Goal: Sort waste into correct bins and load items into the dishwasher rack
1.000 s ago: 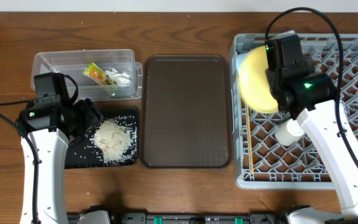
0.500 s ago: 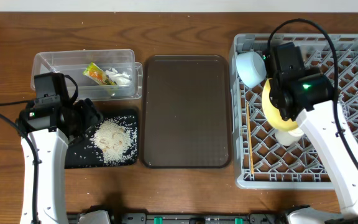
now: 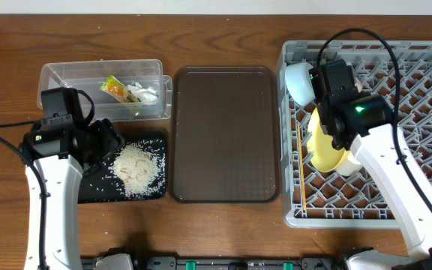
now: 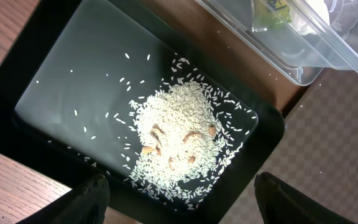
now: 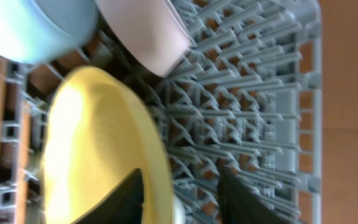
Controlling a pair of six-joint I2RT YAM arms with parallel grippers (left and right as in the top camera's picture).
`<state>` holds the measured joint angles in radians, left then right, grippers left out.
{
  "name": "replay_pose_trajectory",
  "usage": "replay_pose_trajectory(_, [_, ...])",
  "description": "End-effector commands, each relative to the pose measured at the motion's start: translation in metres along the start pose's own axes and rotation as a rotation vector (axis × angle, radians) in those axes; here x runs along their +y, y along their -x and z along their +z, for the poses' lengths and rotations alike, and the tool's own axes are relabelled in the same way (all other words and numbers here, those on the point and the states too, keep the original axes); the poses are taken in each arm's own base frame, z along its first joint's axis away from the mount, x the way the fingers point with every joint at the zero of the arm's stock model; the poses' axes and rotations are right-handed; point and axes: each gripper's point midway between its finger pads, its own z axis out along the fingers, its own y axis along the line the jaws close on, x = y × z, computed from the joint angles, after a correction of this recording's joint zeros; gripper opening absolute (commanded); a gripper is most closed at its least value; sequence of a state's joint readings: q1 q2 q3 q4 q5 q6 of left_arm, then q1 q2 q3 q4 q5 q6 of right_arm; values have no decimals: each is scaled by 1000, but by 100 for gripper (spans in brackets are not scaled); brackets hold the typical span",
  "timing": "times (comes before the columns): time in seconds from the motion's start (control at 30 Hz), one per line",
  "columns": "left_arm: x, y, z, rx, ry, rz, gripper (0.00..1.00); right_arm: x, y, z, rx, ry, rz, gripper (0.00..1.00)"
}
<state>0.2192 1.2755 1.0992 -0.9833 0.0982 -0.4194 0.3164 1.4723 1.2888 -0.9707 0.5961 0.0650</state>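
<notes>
My right gripper (image 3: pixel 327 120) is opening to let go of the rim of the round yellow plate (image 3: pixel 325 146), which stands tilted among the pegs of the grey dishwasher rack (image 3: pixel 426 75). In the right wrist view the plate (image 5: pixel 98 143) sits between my fingers (image 5: pixel 180 180), under the light blue bowl (image 5: pixel 36 25) and white bowl (image 5: pixel 145 34). The blue bowl (image 3: pixel 298 81) lies in the rack's far left corner. Chopsticks (image 3: pixel 300 169) lie along its left side. My left gripper (image 4: pixel 180 183) is open above the rice heap (image 4: pixel 179 143) in the black tray (image 4: pixel 61 81).
The clear tub (image 3: pixel 66 75) behind the black tray (image 3: pixel 92 187) holds the snack wrapper (image 3: pixel 113 88) and white paper scraps (image 3: pixel 145 93). A brown serving tray (image 3: pixel 225 135) lies between the bins and the rack. A pale cup (image 3: pixel 349 163) peeks out under the plate.
My right gripper has carried the yellow plate from the rack's far left corner down toward the middle and tipped it more on edge, uncovering the blue bowl. The left arm has not moved.
</notes>
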Motion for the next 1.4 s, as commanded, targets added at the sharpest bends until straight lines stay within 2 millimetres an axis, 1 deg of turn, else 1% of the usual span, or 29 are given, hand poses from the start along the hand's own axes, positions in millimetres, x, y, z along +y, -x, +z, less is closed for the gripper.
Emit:
replay_pose_trajectory(0.0, [0,2,-2,-9,-2,-7,78,5,7,-8,-38,56,124,48])
replay_pose_trajectory(0.07, [-3,2,-2,-6,-19,5,78,-2,16,-14,-79,61,163,60])
replay_pose_trajectory(0.1, [-7,2,-2,-2,-41,28,78,-8,21,-19,-101,62,190,64])
replay_pose_trajectory(0.17, [-14,2,-3,0,-76,58,78,-21,29,-28,-144,84,246,68])
replay_pose_trajectory(0.27, [-24,2,-5,-11,-97,111,78,-40,38,-39,-201,168,339,73])
replay_pose_trajectory(0.3, [-30,2,-7,-19,-107,154,78,-44,41,-41,-218,217,354,76])
replay_pose_trajectory(0.37, [-43,1,-11,-34,-128,243,78,-45,45,-41,-242,333,351,77])
replay_pose_trajectory(0.43, [-58,-3,-14,-47,-152,340,78,-46,44,-38,-245,443,349,81])
replay_pose_trajectory(0.47, [-64,-7,-15,-46,-161,382,78,-47,39,-34,-231,483,348,84])
replay_pose_trajectory(0.5, [-67,-10,-15,-42,-165,407,78,-50,36,-32,-220,492,359,86])
replay_pose_trajectory(0.53, [-70,-16,-15,-29,-167,439,78,-56,29,-27,-192,500,385,87])
replay_pose_trajectory(0.6, [-70,-30,-15,12,-158,483,78,-62,14,-21,-138,511,420,89])
replay_pose_trajectory(0.63, [-68,-37,-15,38,-148,491,78,-64,8,-20,-116,520,428,89])
replay_pose_trajectory(0.67, [-61,-46,-14,79,-129,491,78,-63,1,-20,-94,545,422,91])
replay_pose_trajectory(0.73, [-53,-55,-15,123,-106,489,78,-60,-8,-21,-61,561,420,92])
replay_pose_trajectory(0.77, [-50,-58,-15,138,-99,489,78,-59,-12,-21,-42,563,420,94])
replay_pose_trajectory(0.8, [-47,-62,-15,148,-94,492,78,-57,-17,-21,-19,565,419,98])
replay_pose_trajectory(0.9, [-41,-68,-19,127,-101,512,77,-53,-30,-24,23,571,417,99])
replay_pose_trajectory(0.97, [-39,-70,-25,74,-127,514,78,-51,-35,-27,25,570,422,99])
replay_pose_trajectory(1.07, [-37,-71,-41,-51,-184,519,78,-51,-41,-35,-48,554,424,99])
replay_pose_trajectory(1.2, [-34,-72,-68,-257,-278,517,77,-54,-48,-54,-251,503,430,99])
replay_pose_trajectory(1.27, [-30,-75,-78,-337,-312,517,78,-58,-53,-60,-344,458,439,99])
replay_pose_trajectory(1.37, [-26,-79,-94,-425,-355,516,78,-62,-69,-61,-418,379,453,99])
